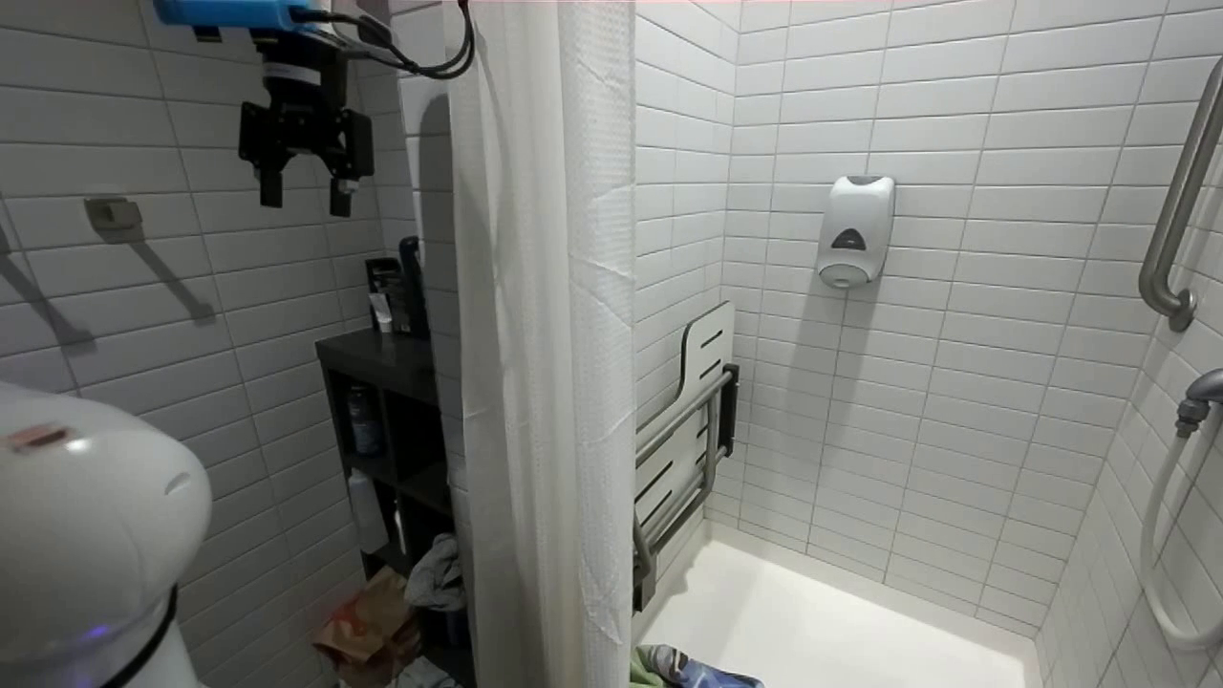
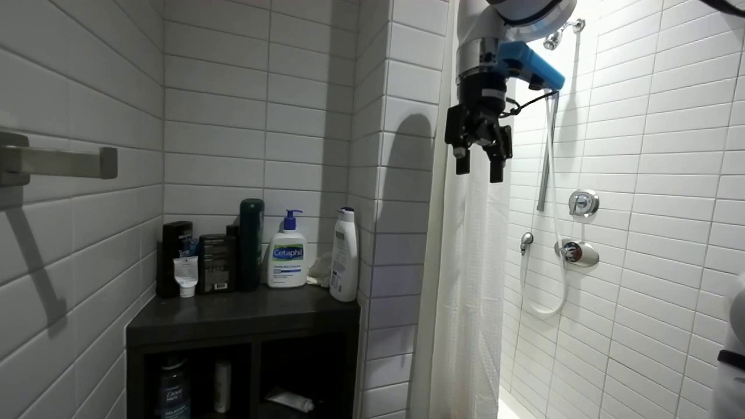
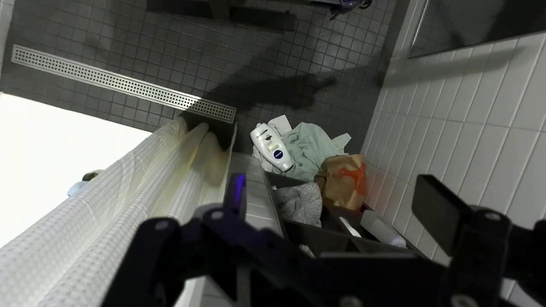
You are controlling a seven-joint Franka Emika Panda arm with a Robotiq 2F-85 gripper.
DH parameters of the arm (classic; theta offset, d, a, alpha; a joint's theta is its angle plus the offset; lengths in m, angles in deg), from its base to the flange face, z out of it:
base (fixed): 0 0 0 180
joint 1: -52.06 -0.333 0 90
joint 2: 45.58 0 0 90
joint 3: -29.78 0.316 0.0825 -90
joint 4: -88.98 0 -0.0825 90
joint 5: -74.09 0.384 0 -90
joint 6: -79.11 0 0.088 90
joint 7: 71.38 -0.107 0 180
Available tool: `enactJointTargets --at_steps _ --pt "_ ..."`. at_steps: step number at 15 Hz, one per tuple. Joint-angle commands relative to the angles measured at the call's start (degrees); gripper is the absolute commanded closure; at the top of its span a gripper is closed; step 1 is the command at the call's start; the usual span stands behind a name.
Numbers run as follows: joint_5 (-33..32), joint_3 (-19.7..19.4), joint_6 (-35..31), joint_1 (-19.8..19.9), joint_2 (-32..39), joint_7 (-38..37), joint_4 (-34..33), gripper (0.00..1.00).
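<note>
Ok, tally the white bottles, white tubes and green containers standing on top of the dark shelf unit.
White bottles: 2 (pump bottle; slim bottle)
White tubes: 1 (small tube)
Green containers: 1 (tall green container)
Total: 4

White-tiled walls [image 1: 975, 401] rise in both exterior views. In an exterior view they are brightly lit from one to four o'clock and dim toward nine, where a black shelf unit [image 1: 382, 355] stands; a folded seat [image 1: 678, 454] and the white shower floor [image 1: 860, 631] sit toward five, and a grab bar [image 1: 1182, 191] slants between two and three. The wrist view shows dark tiled floor [image 3: 149, 51] and a long perforated drain [image 3: 123, 83] toward ten o'clock.
</note>
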Motion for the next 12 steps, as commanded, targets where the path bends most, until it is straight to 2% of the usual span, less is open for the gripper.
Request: enactJointTargets --at_steps 1,9,12 --pt "0.2 -1.0 -2.6 -2.0 -1.2 3.8 2.7 0.00" --pt "4.9 -5.3 -15.7 -2.9 -7.7 11.7 12.0 0.00" --pt "3.5 -7.1 -15.4 -2.5 -10.3 15.4 13.5 0.00"
